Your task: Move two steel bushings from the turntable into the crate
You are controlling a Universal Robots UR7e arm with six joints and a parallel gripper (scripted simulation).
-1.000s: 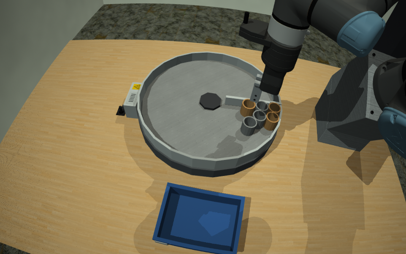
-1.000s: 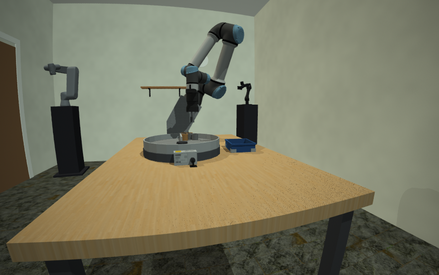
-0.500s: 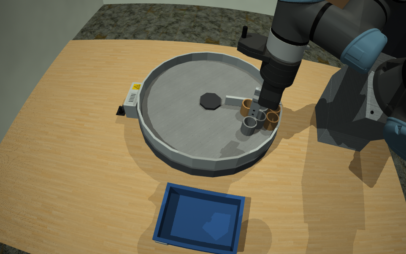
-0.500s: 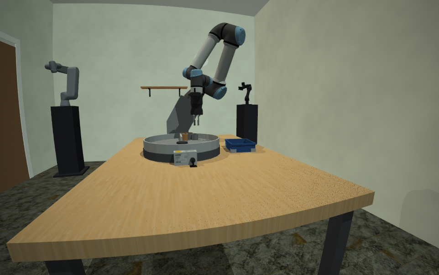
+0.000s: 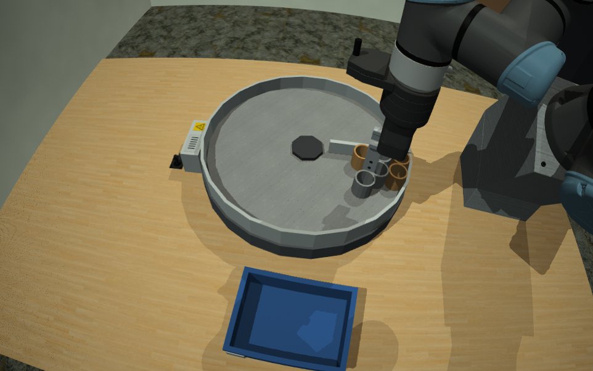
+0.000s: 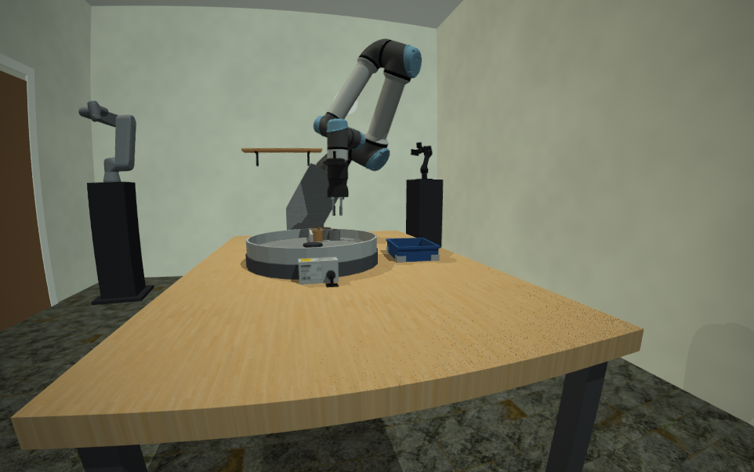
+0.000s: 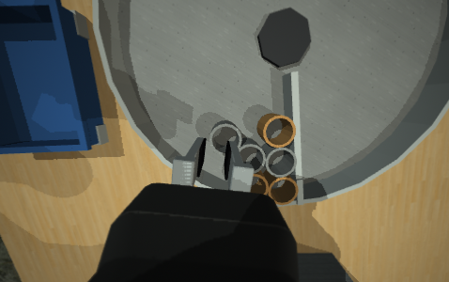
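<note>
while the fingers of your gripper (image 5: 370, 165) (image 6: 337, 213) (image 7: 215, 141) stand partly apart with nothing between them, they hang above the bushings. below, your three steel bushings (image 5: 362, 188) (image 6: 335, 234) (image 7: 225, 125) stand upright on the turntable (image 5: 262, 174) (image 6: 344, 254) (image 7: 197, 56), clustered with three copper-coloured bushings (image 5: 359, 162) (image 6: 317, 236) (image 7: 266, 123) beside the pale divider (image 5: 341, 146) (image 7: 296, 113). farther out, you have the blue crate (image 5: 301, 278) (image 6: 412, 255) (image 7: 77, 70) on the wooden table (image 5: 109, 262) (image 6: 311, 345) (image 7: 42, 202), with no bushing inside.

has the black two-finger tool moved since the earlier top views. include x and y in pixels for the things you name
Yes: in the top view, the tool (image 5: 370, 164) (image 6: 337, 212) (image 7: 215, 150) has shifted down the picture, past the pale straight bar (image 5: 342, 147) (image 6: 310, 237) (image 7: 296, 117).
</note>
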